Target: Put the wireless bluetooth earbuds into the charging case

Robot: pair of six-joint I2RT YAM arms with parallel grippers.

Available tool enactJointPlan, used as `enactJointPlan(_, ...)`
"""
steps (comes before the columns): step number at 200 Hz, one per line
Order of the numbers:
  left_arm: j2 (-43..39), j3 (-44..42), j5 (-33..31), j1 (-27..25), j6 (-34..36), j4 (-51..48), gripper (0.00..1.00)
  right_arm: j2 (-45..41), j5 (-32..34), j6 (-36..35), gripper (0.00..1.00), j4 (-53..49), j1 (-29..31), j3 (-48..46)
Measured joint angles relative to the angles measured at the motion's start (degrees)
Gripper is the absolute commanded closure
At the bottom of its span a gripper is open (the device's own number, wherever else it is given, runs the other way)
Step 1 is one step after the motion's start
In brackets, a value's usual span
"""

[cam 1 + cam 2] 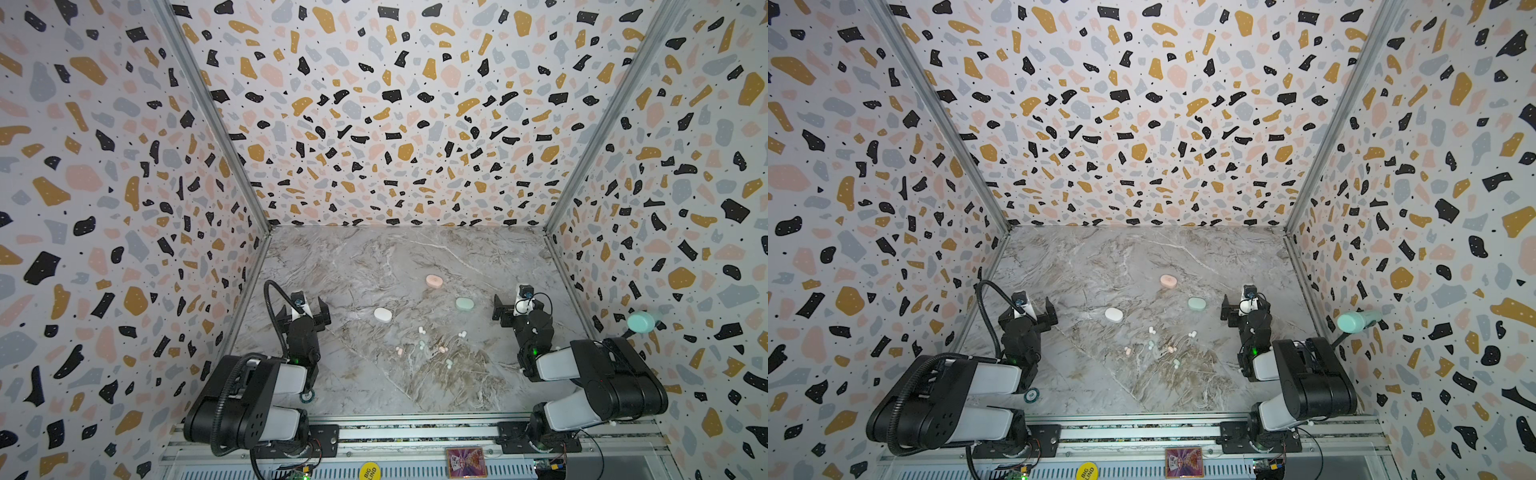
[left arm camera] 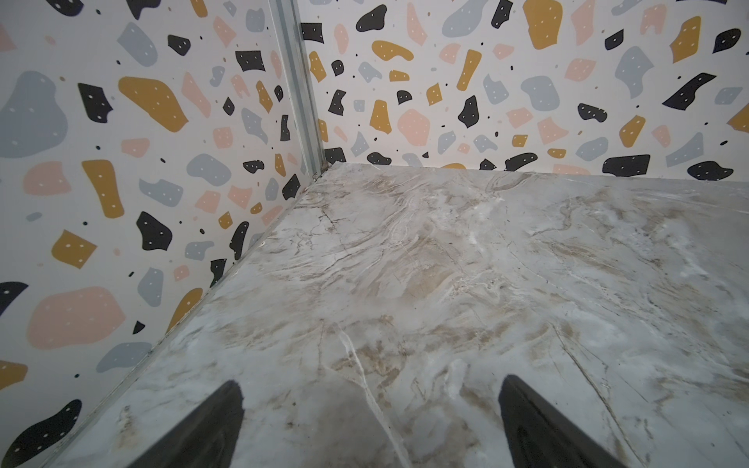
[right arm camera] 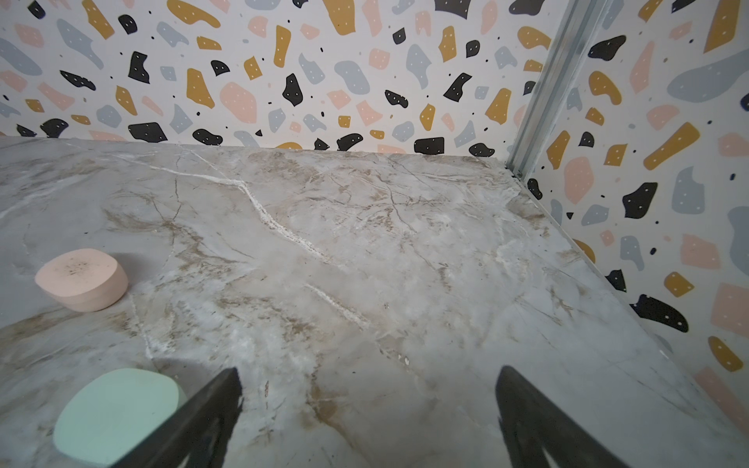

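Three oval charging cases lie shut on the marble table (image 1: 353,266): a pink case (image 1: 434,281) (image 1: 1168,281) (image 3: 81,279), a mint case (image 1: 464,304) (image 1: 1197,304) (image 3: 117,417) and a white case (image 1: 382,314) (image 1: 1113,315). Several tiny earbuds are scattered nearer the front: a white earbud (image 1: 422,331) (image 1: 1152,331), a pink earbud (image 1: 399,351) (image 1: 1128,351) and a mint earbud (image 1: 422,344) (image 1: 1151,344) among them. My left gripper (image 1: 303,311) (image 1: 1027,313) (image 2: 371,389) hovers open and empty left of the white case. My right gripper (image 1: 519,308) (image 1: 1245,308) (image 3: 369,381) is open and empty, just right of the mint case.
Terrazzo-patterned walls (image 1: 124,208) close in the table on three sides. A mint cylinder (image 1: 640,322) (image 1: 1356,321) sticks out from the right wall behind my right arm. A metal rail (image 1: 415,432) with a small card (image 1: 465,461) runs along the front.
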Motion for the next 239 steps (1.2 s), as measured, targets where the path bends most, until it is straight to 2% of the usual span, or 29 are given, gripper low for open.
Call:
enactJointPlan(74, 0.39, 0.00, 0.00, 0.00, 0.00, 0.07, 0.00, 0.00, -0.02, 0.00, 0.01, 0.04, -0.04, 0.00)
enactJointPlan(90, -0.76, 0.72, 0.00, 0.00, 0.04, -2.16, 0.00, -0.98, 0.28, -0.04, 0.01, -2.49, 0.02, 0.79)
enactJointPlan(106, -3.93, 4.79, 0.13, 0.00, 0.11, -9.57, 0.00, -3.74, 0.90, 0.11, 0.01, -10.10, 0.37, 4.46)
enactJointPlan(129, -9.07, 9.77, 1.01, -0.44, 0.17, -15.32, 0.00, -7.30, 1.79, 1.84, 0.01, -21.55, 1.22, 12.50)
enactJointPlan(156, -13.11, 14.47, 2.12, -3.28, 0.15, -23.87, 0.00, -8.68, 3.54, 4.68, 0.01, -37.64, 4.59, 21.81)
enactJointPlan(195, -14.10, 19.23, 3.91, -8.24, -0.55, -33.79, 0.00, -5.07, 3.37, 10.23, 0.01, -62.25, 10.10, 35.12)
enactJointPlan(239, -12.72, 20.81, 11.54, -10.03, -5.03, -38.45, 0.00, 3.50, -2.91, 19.76, 0.09, -81.42, 13.22, 47.06)
